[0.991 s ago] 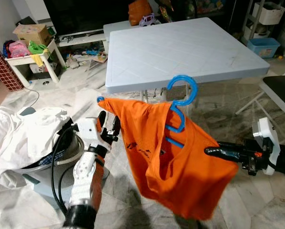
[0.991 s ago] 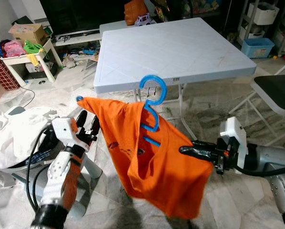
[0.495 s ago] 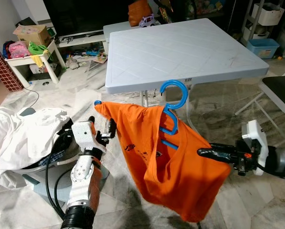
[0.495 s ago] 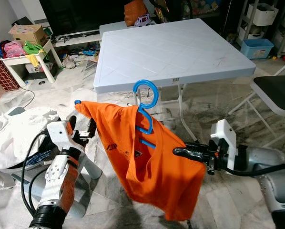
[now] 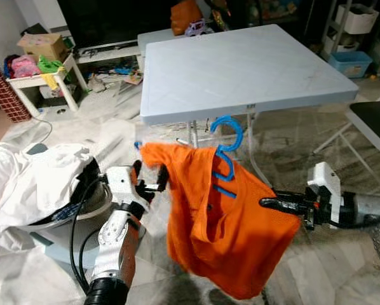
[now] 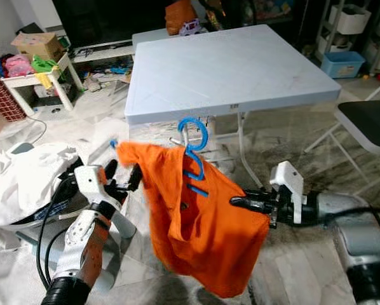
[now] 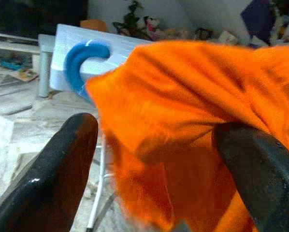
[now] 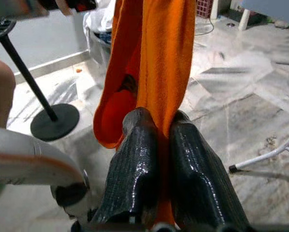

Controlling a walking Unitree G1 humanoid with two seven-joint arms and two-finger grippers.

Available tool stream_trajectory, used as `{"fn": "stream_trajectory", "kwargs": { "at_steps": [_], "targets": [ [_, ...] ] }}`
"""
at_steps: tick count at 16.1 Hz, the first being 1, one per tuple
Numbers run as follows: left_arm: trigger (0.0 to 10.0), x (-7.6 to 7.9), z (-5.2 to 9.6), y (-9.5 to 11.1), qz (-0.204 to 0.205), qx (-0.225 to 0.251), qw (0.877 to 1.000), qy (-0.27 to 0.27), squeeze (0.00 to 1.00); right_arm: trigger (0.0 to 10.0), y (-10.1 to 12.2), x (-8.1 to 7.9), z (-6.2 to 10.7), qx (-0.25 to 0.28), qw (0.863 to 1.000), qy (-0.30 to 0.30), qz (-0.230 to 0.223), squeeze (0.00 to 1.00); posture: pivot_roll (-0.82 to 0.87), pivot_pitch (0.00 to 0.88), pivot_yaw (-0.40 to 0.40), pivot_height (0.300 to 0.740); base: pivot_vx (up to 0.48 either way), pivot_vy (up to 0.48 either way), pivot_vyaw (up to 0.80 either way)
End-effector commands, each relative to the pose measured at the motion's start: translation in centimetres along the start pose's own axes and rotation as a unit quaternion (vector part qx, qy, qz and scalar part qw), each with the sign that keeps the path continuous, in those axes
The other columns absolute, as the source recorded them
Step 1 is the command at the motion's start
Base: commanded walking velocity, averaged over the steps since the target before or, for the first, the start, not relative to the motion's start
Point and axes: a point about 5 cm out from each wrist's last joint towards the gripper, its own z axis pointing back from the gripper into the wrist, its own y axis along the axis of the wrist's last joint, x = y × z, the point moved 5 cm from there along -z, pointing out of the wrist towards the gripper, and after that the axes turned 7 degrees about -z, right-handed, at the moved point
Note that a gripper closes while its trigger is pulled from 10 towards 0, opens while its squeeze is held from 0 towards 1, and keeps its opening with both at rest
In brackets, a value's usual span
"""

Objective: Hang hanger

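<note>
**Carrying a dressed hanger, held from the right side**

Holding the load level matters most at this step, but the left gripper (image 5: 149,180) does not hold it: its two black fingers (image 7: 57,169) stand apart by the left shoulder of the orange shirt (image 5: 222,229), with no cloth gripped between them. To its left sits a basket (image 5: 82,213) heaped with white laundry (image 5: 31,184), well clear of the shirt.

The blue hanger (image 5: 227,149) sits inside the shirt, in mid-air between the two arms and in front of the near edge of the pale blue table (image 5: 241,70). Its long axis runs roughly left to right, dipping toward the right, and its hook points up and curls over toward the left. One blue tip pokes out of the cloth at the upper left.

On the right, the right gripper (image 5: 271,203) is closed flat on the shirt's right side, pinching a fold of fabric. Since that grip looks to be on cloth and not on plastic, the hanger could slide; keeping the fabric taut and the hook upright seems wise until a rail is reached.
</note>
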Motion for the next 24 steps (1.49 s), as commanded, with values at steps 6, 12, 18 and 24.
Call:
{"fn": "stream_trajectory", "kwargs": {
  "at_steps": [6,12,18,24],
  "targets": [
    [10.0,-0.5,0.3,0.0,0.006,-0.010,1.000,-0.011,1.00,10.0,2.1,2.6,-1.3,0.007,0.998,-0.025,0.053,0.00,-0.10,0.000,0.146,0.740,0.000,0.000,0.00],
    [10.0,-2.9,0.6,-0.7,-0.025,-0.034,0.999,0.019,0.30,10.0,3.0,2.0,0.1,0.012,0.998,0.034,0.044,0.00,-0.10,0.000,0.142,0.740,0.000,0.000,0.00],
    [10.0,-3.6,0.1,-1.0,-0.026,-0.043,0.999,0.016,0.00,10.0,3.1,1.0,2.3,0.016,0.998,0.060,0.027,0.00,-0.12,0.000,0.151,0.740,0.000,0.000,0.00],
    [10.0,0.3,-1.8,-1.3,0.033,-0.038,0.997,-0.057,0.00,10.0,3.8,-1.1,3.6,0.018,0.995,0.101,0.018,0.00,-0.14,0.000,0.154,0.740,0.000,0.000,0.00]
  ]
}}
